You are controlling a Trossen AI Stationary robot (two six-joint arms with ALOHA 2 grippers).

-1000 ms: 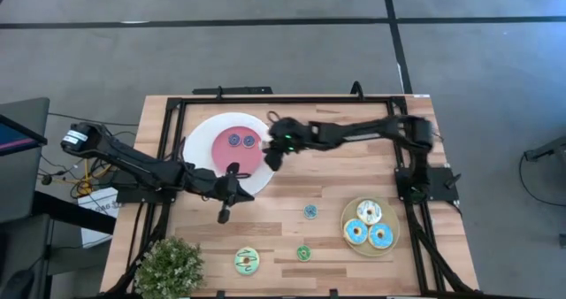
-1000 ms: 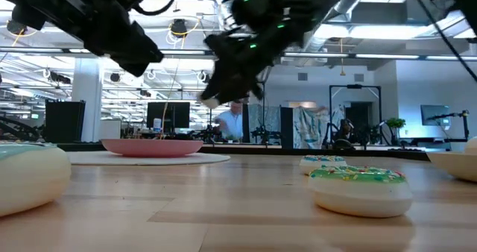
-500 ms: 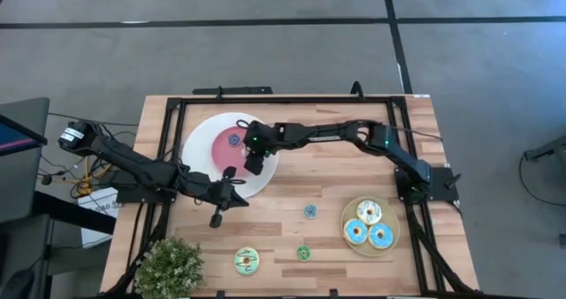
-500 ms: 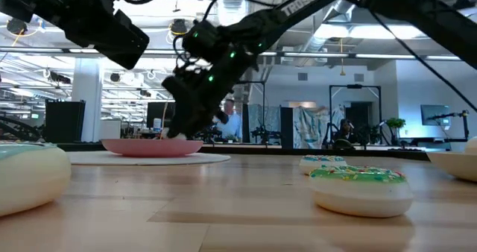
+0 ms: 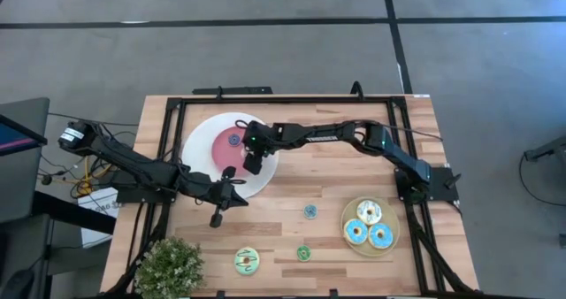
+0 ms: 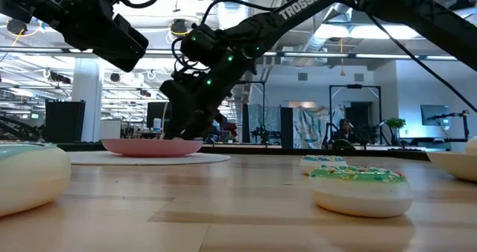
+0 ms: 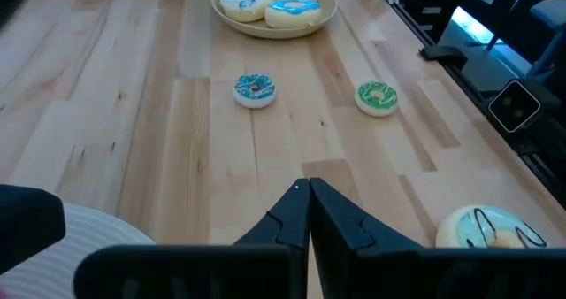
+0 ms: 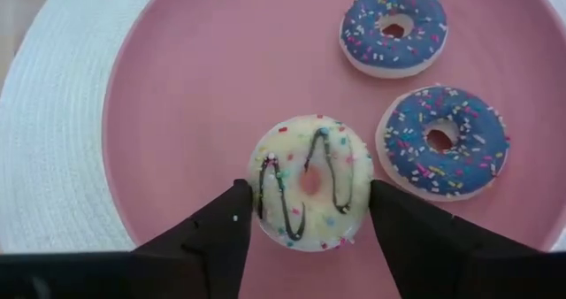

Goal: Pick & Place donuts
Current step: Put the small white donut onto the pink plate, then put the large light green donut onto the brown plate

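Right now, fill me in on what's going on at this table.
The right tool is low over the pink plate, fingers either side of a pale donut beside two purple ones. The left tool waits shut near that plate. Other donuts lie on the table and the tan plate.

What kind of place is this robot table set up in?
Probably a robotics lab or open workshop. The low view shows a large hall with ceiling strip lights, computer monitors and other equipment stands beyond the pale wooden table; the high view shows bare grey concrete floor around it.
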